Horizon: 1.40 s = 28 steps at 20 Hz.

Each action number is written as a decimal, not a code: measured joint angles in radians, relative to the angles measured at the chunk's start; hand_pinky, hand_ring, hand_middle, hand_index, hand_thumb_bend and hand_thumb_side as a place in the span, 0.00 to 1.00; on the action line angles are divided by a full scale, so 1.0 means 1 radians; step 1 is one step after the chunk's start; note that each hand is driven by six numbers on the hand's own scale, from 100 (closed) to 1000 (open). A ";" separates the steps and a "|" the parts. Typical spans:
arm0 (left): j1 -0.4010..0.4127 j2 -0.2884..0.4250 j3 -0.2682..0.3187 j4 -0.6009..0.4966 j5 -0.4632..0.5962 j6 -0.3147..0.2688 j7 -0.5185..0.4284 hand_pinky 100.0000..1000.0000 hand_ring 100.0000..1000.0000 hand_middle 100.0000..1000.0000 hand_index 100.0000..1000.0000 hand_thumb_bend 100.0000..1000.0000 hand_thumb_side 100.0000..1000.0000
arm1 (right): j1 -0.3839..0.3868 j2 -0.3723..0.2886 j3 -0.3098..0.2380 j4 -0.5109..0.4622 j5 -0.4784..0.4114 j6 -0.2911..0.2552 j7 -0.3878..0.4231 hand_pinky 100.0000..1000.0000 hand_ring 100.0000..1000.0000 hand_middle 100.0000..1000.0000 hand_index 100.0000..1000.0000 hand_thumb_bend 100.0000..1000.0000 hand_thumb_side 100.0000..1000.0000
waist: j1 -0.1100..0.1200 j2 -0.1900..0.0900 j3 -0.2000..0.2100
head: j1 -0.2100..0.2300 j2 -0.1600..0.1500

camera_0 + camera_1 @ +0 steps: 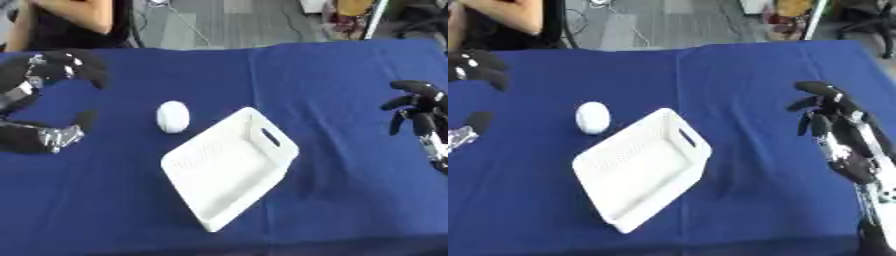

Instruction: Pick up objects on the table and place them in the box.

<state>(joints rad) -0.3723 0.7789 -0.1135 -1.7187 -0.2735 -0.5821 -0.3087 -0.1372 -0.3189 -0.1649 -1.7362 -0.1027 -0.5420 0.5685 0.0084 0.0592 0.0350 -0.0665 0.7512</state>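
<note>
At the left side, the left hand (52, 75) is hovering above the blue tablecloth (350, 75), with its fingers curved in a wide C shape and its thumb (61, 135) sticking out below; it is holding nothing, so I am reading it as open and relaxed. A little to the right of it, well apart from its fingers, a white ball (172, 116) is lying on the cloth, just beside the upper left edge of the box. The box is a white plastic basket (229, 167) with a handle slot (269, 136) in its far wall; it is sitting askew in the middle of the table, and nothing is lying inside it. At the right side, the right hand (833, 112) is hanging over the cloth with its fingers loosely bent downward, empty, far from the basket. In my judgement the task is only starting: the reach for the first object is the step in hand. The next move is calling for the left hand to travel right, come down around the white object, close on it, then lift it over the basket wall.
</note>
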 measured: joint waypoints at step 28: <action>-0.256 -0.037 -0.124 0.309 -0.237 -0.063 -0.088 0.98 0.81 0.64 1.00 1.00 0.64 | 0.001 -0.007 0.006 0.019 -0.009 0.004 0.004 0.28 0.64 0.81 0.87 0.00 0.52 | 0.001 -0.006 0.002 | 0.005 0.001</action>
<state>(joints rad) -0.6284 0.7417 -0.2378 -1.4100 -0.5101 -0.6455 -0.3963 -0.1365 -0.3264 -0.1592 -1.7177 -0.1118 -0.5377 0.5729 0.0096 0.0537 0.0367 -0.0614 0.7526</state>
